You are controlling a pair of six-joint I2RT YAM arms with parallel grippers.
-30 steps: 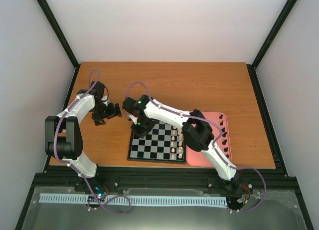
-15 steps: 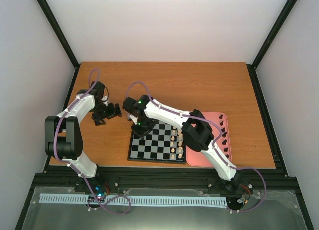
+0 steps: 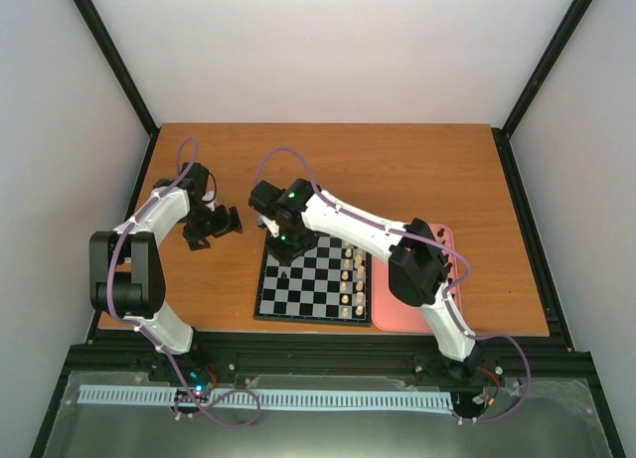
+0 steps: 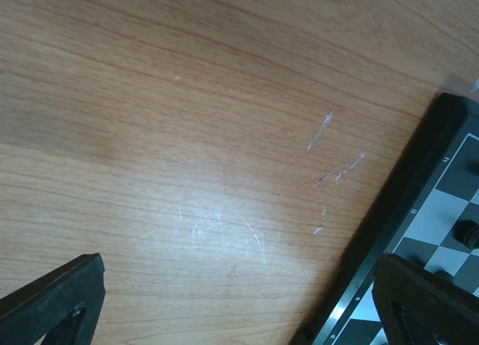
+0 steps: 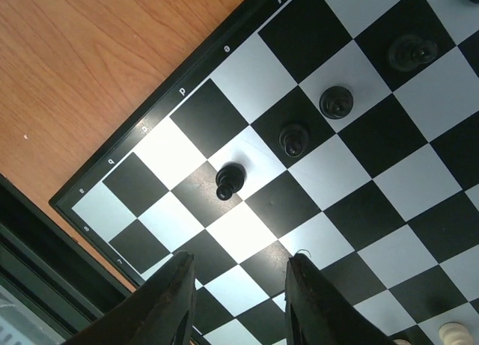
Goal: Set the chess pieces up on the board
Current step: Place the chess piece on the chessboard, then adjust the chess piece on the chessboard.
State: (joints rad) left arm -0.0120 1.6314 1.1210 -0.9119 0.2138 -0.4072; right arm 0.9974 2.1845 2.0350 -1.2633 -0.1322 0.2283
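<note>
The board (image 3: 298,301) lies in front of the arms, its corner showing in the left wrist view (image 4: 419,233). Several black chess pieces (image 5: 228,180) stand in a diagonal line on its squares, one more (image 5: 293,139) next to the first. One black piece (image 3: 285,277) shows near the board's left side. My right gripper (image 5: 239,285) hovers over the board's far-left part (image 3: 281,243), open with nothing between its fingers (image 5: 176,300). My left gripper (image 4: 239,315) stands open above bare wood, left of the board (image 3: 214,225). A black piece (image 4: 470,233) stands by its right finger.
A pink tray (image 3: 397,317) lies right of the board with black pieces (image 3: 452,271) along its right side. Cream-white pieces (image 3: 351,279) stand in two columns on the board's right side, one of them (image 5: 453,332) at the right wrist view's bottom edge.
My right gripper has opened and risen, leaving a black piece standing on the board. The left arm has not moved.
</note>
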